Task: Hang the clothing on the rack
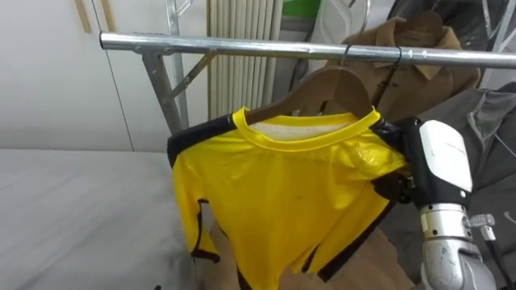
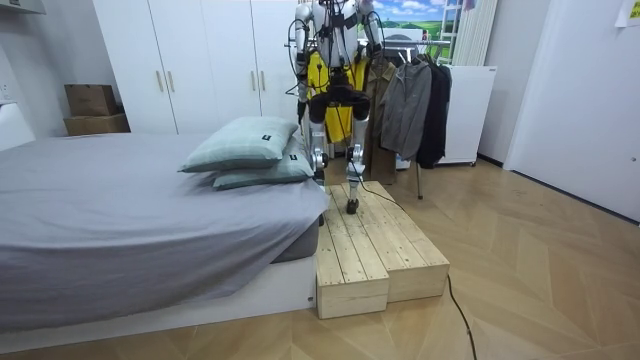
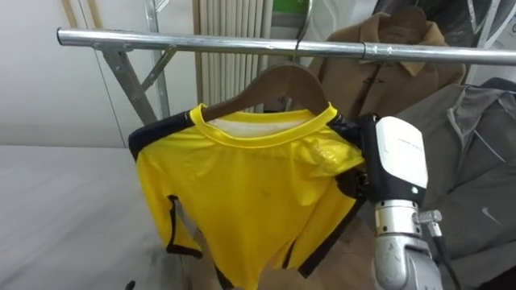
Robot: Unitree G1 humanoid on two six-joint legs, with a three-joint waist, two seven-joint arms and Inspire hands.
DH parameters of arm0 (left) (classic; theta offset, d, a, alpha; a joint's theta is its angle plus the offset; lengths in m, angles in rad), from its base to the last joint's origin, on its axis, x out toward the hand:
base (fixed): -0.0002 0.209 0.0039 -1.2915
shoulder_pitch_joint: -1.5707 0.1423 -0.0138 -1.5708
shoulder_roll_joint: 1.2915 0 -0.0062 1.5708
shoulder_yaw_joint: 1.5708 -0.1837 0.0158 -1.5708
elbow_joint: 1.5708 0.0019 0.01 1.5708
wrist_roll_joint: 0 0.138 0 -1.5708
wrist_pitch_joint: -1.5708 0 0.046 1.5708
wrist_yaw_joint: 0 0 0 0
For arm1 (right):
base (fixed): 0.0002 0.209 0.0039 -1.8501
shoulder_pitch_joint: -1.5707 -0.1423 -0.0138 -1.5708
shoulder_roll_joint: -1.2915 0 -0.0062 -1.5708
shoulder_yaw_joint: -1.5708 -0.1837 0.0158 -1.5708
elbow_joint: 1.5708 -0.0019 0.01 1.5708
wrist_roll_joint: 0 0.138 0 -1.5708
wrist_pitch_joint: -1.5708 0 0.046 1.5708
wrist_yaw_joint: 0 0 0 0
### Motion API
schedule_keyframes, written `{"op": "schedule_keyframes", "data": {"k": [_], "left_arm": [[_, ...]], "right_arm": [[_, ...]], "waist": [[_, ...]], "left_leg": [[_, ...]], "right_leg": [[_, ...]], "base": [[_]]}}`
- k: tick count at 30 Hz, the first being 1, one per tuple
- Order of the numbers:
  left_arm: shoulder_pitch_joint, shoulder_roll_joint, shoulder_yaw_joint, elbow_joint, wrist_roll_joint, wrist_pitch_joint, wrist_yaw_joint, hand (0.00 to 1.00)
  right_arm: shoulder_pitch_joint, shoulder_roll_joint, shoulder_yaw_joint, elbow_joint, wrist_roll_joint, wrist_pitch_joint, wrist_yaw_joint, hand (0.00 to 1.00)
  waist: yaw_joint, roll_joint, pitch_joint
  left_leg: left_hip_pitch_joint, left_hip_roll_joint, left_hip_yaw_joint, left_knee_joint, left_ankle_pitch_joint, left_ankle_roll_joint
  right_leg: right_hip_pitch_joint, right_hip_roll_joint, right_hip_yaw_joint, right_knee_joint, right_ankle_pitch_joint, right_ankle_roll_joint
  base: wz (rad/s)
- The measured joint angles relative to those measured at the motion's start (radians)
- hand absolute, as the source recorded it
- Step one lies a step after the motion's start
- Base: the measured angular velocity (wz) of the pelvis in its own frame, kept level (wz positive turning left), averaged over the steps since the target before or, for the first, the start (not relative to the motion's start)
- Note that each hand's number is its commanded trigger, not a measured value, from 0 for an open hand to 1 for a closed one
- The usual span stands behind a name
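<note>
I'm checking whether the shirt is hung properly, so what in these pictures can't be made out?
- Grip of the right hand: both eye views, hidden behind the shoulder of the yellow shirt.
- Hook of the hanger: eye views, lost against clutter at the rail; unclear whether it is seated.
- Hem of the yellow shirt: eye views, cut off by the bottom edge.
- Room view: yellow shirt too small, mostly behind the robot.

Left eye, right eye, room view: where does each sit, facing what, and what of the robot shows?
Left eye view: on the head, facing the rail and the yellow shirt on its wooden hanger; the right hand shows at the shirt's shoulder.
Right eye view: beside it, same scene, same hand.
Room view: off in the room, looking across the bed at the robot's back on the wooden platform.
Shared: the yellow shirt shows in all three.
</note>
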Motion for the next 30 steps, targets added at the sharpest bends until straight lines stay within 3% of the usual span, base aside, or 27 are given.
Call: {"op": "schedule_keyframes", "data": {"k": [6, 12, 24, 30], "left_arm": [[0.000, 0.003, 0.001, 0.000, 0.002, 0.003, -0.012, 0.00], [0.000, 0.002, 0.003, -0.001, 0.011, 0.014, -0.019, 0.00], [0.002, -0.002, 0.002, 0.002, 0.011, 0.025, -0.025, 0.00], [0.001, 0.006, 0.002, 0.014, 0.011, 0.025, -0.031, 0.00]], "right_arm": [[-0.019, 0.000, 0.001, 0.000, 0.112, 0.005, 0.024, 1.00], [-0.093, -0.002, 0.001, 0.069, 0.248, 0.006, 0.073, 1.00], [-0.189, -0.014, 0.001, 0.200, 0.351, 0.078, 0.193, 1.00], [-0.235, -0.036, 0.002, 0.325, 0.385, 0.039, 0.211, 1.00]], "waist": [[0.013, -0.006, 0.0006], [0.013, -0.011, 0.0020], [0.039, -0.015, 0.0015], [0.040, -0.029, 0.0034]], "left_leg": [[-0.002, 0.000, -0.006, 0.000, 0.000, 0.000], [-0.005, 0.000, -0.011, -0.001, 0.000, 0.000], [-0.026, 0.002, -0.038, -0.001, 0.000, 0.001], [-0.026, 0.002, -0.056, -0.001, 0.000, 0.001]], "right_leg": [[0.000, 0.000, -0.002, -0.001, 0.000, 0.000], [0.002, -0.004, -0.010, -0.002, 0.000, 0.000], [-0.001, -0.006, -0.036, -0.017, 0.000, 0.000], [0.004, -0.008, -0.048, -0.015, 0.000, 0.000]], "base": [[0.00], [0.04], [0.07], [0.05]]}}
